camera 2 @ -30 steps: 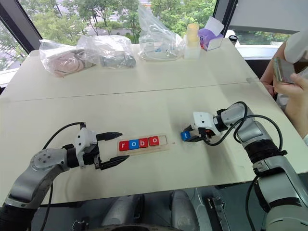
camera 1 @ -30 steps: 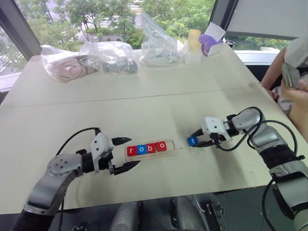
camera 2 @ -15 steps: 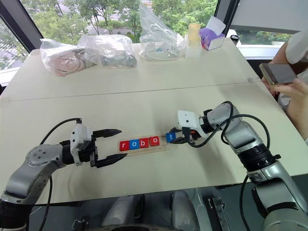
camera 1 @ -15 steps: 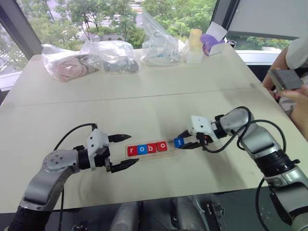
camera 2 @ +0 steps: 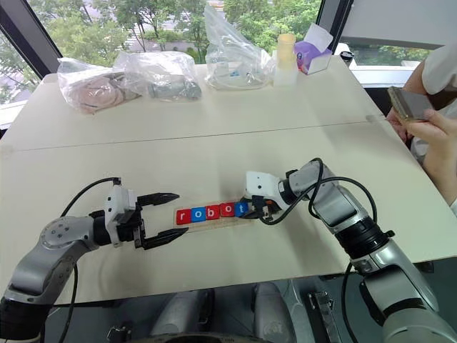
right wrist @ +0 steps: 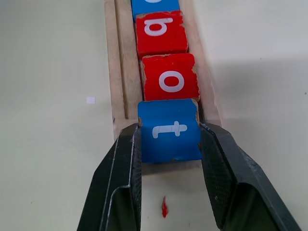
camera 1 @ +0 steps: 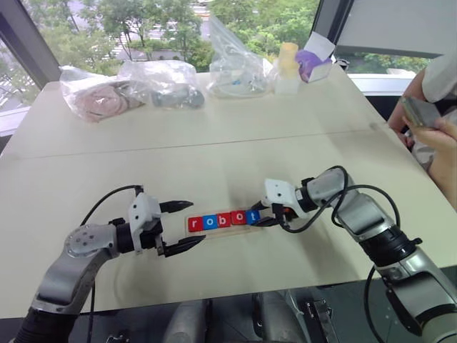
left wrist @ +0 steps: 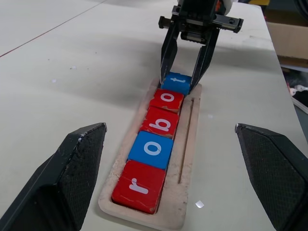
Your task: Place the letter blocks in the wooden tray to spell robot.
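Observation:
The wooden tray (left wrist: 188, 144) lies toward the table's front edge, and several letter blocks in it read r, o, b, o: red r (left wrist: 139, 185), blue o (left wrist: 151, 148), red b (left wrist: 161, 124), red o (right wrist: 170, 79). At the tray's right end my right gripper (camera 1: 260, 213) is shut on the blue t block (right wrist: 169, 130), which sits right against the red o. I cannot tell whether the t lies flat in the slot. At the tray's left end my left gripper (camera 1: 194, 223) stands open, its fingers (left wrist: 72, 168) spread on either side of the tray and holding nothing.
Clear plastic bags (camera 1: 161, 82) with items, a pale bottle (camera 1: 288, 68) and a purple box (camera 1: 314, 64) line the table's far edge. A person's hand holding a phone (camera 1: 421, 111) is at the right. The table's front edge runs well below the tray.
My right gripper carried the blue t block leftward across the table to the tray's right end, against the red o. The left gripper stayed open in place.

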Controlling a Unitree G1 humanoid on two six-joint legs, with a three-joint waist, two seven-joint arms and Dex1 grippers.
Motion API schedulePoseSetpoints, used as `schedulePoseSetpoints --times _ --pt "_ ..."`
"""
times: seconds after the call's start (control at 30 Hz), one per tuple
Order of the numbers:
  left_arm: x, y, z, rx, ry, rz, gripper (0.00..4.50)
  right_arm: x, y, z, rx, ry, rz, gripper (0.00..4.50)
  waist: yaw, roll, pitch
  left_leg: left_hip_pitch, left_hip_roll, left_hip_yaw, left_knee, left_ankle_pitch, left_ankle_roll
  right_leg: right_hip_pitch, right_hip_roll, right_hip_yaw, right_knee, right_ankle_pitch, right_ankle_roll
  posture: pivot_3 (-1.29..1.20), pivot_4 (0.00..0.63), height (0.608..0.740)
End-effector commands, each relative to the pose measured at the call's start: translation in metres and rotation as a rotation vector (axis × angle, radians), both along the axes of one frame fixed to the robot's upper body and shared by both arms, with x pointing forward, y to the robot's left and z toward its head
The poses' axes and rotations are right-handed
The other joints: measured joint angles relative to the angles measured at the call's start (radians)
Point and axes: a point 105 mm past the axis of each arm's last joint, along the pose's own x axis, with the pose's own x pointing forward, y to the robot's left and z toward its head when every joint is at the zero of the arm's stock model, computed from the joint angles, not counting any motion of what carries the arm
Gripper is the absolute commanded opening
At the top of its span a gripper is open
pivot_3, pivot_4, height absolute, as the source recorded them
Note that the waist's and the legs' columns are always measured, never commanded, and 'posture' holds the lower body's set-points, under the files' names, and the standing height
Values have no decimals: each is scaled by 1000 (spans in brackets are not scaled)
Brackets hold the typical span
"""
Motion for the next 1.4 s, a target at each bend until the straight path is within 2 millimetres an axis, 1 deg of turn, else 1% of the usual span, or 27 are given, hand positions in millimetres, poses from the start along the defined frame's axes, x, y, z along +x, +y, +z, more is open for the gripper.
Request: schedulePoseSetpoints --times 0.03,0.23,0.4,0.43,0.47,0.57,0.6,0.73,0.83,0.93,1.03,1.23,1.4 --pt "0 0 8 -7 -45 10 4500 1 6 8 5 -40 26 1137 0 0 0 0 0 0 0 0 0 0 0 0 0 0 0 0 150 740" --pt "1 -5 10 -10 -50 11 4500 3 12 8 14 -48 26 1137 -3 0 0 0 0 0 0 0 0 0 0 0 0 1 1 0 150 740" --pt "2 -5 10 -12 -50 15 4500 2 11 5 4 -45 30 1137 -2 0 0 0 0 0 0 0 0 0 1 0 0 1 1 0 150 740" --pt "3 -5 10 -12 -49 14 4500 1 12 5 6 -43 31 2188 -2 0 0 0 0 0 0 0 0 0 1 0 0 1 1 0 150 740" --pt "3 -5 10 -12 -48 14 4500 1 12 6 7 -42 32 2622 -1 0 0 0 0 0 0 0 0 0 1 0 0 1 1 0 150 740" --pt "3 -2 10 -10 -45 14 4500 1 12 9 8 -54 34 4192 -1 0 0 0 0 0 0 0 0 0 1 0 0 1 1 0 150 740" --pt "3 0 9 -9 -43 15 4500 2 11 13 10 -65 35 4455 -1 0 0 0 0 0 0 0 0 0 1 0 0 1 1 0 150 740" --pt "2 4 5 -6 -32 16 4500 8 2 32 26 -112 3 4455 -1 0 0 0 0 0 0 0 0 0 1 0 0 1 1 0 150 740" --pt "-1 2 2 -5 -25 12 4500 10 -4 38 33 -123 -23 4455 0 0 0 0 0 0 0 0 0 0 1 0 0 1 1 0 150 740" --pt "-4 1 0 -6 -13 11 4500 10 -12 38 23 -131 -41 4455 0 0 0 0 0 0 0 0 0 0 0 0 0 0 1 0 150 740" --pt "-5 -1 -1 -3 -12 8 4500 10 -17 31 13 -113 -62 4455 0 0 0 0 0 0 0 0 0 0 0 0 0 0 1 0 150 740" --pt "-4 -2 2 -1 -19 9 4500 2 -14 28 18 -64 -38 4455 0 0 0 0 0 0 0 0 0 0 0 0 0 0 1 0 150 740" --pt "-4 -2 4 -1 -21 11 4500 7 -10 25 24 -86 -46 4455 0 0 0 0 0 0 0 0 0 0 0 0 0 0 1 0 150 740"
